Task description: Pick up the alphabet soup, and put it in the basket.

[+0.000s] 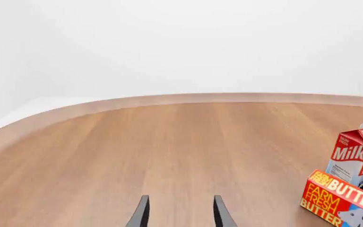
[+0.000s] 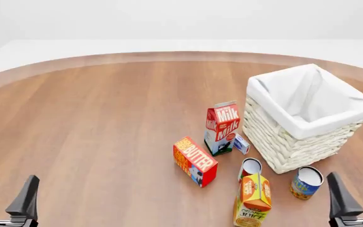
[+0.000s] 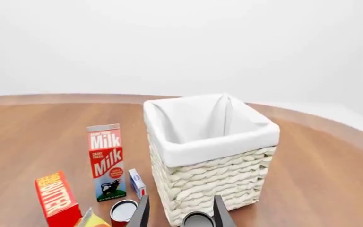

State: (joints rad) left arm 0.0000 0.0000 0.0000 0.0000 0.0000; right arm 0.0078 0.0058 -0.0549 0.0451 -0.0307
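— While both arms sit low, where is the alphabet soup [image 2: 306, 182]?
— Lower right of the front view, upright, touching the basket's [image 2: 307, 120] near corner.
— And the fingers?
— Left gripper [image 2: 6, 191] spread, holding nothing; right gripper [image 2: 356, 189] likewise, beside the can.

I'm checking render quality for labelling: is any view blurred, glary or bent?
Front view: sharp and evenly lit, soft shadows only close under the milk carton and basket, no glare. Left wrist view: the table's far edge curves, suggesting wide-angle distortion. Right wrist view: crisp, with the white wall washed out.
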